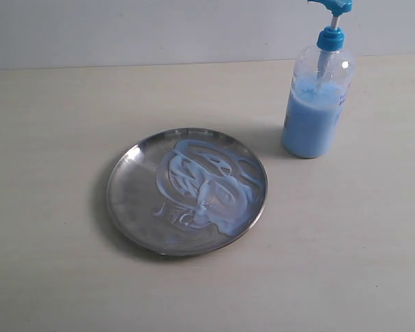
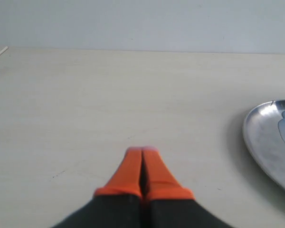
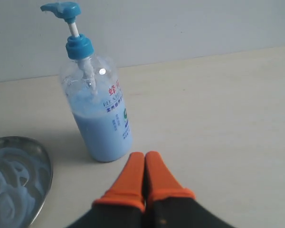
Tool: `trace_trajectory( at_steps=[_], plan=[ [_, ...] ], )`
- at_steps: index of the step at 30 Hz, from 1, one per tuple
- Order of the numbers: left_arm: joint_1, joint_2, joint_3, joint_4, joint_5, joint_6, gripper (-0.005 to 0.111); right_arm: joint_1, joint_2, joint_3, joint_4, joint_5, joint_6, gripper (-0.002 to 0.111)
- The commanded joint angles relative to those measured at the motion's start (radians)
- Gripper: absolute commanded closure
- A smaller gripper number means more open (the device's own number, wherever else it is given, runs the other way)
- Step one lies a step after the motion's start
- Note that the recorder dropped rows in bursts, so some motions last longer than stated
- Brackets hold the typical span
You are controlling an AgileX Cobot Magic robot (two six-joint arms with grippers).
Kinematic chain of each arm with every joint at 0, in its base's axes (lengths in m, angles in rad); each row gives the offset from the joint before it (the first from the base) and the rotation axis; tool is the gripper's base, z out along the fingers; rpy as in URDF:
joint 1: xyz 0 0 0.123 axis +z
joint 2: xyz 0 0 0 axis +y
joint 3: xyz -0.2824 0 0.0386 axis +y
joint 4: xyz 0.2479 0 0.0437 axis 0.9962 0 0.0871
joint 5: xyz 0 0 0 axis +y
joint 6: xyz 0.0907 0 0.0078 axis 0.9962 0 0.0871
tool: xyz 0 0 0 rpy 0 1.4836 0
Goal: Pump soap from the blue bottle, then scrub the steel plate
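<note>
The steel plate (image 1: 128,187) lies in the middle of the table, smeared with swirls of pale blue soap (image 1: 204,183). The blue bottle (image 1: 317,104) stands upright behind and to the right of it, about half full, pump head raised. Neither arm shows in the exterior view. My left gripper (image 2: 142,150) is shut with nothing in it, over bare table with the plate's edge (image 2: 261,137) off to one side. My right gripper (image 3: 145,155) is shut and empty, its orange fingertips just short of the bottle's base (image 3: 104,142); the soapy plate (image 3: 42,175) shows at that view's edge.
A pale wall (image 1: 159,28) runs along the back of the light table (image 1: 55,277). Bare tabletop surrounds the plate and bottle on all sides.
</note>
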Motion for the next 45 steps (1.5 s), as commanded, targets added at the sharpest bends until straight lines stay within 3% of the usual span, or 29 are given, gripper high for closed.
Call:
trace_trajectory(
  at_steps=[1, 12, 45],
  plan=[
    [-0.002, -0.007, 0.003, 0.004, -0.011, -0.004, 0.107, -0.006, 0.135, -0.096, 0.0, -0.009, -0.001, 0.108],
    [-0.002, -0.007, 0.003, 0.004, -0.011, -0.004, 0.107, -0.006, 0.506, -0.309, -0.002, -0.035, -0.001, 0.108],
    [-0.002, -0.007, 0.003, 0.004, -0.011, -0.004, 0.107, -0.002, 0.595, -0.309, 0.026, -0.031, -0.031, 0.108]
  ],
)
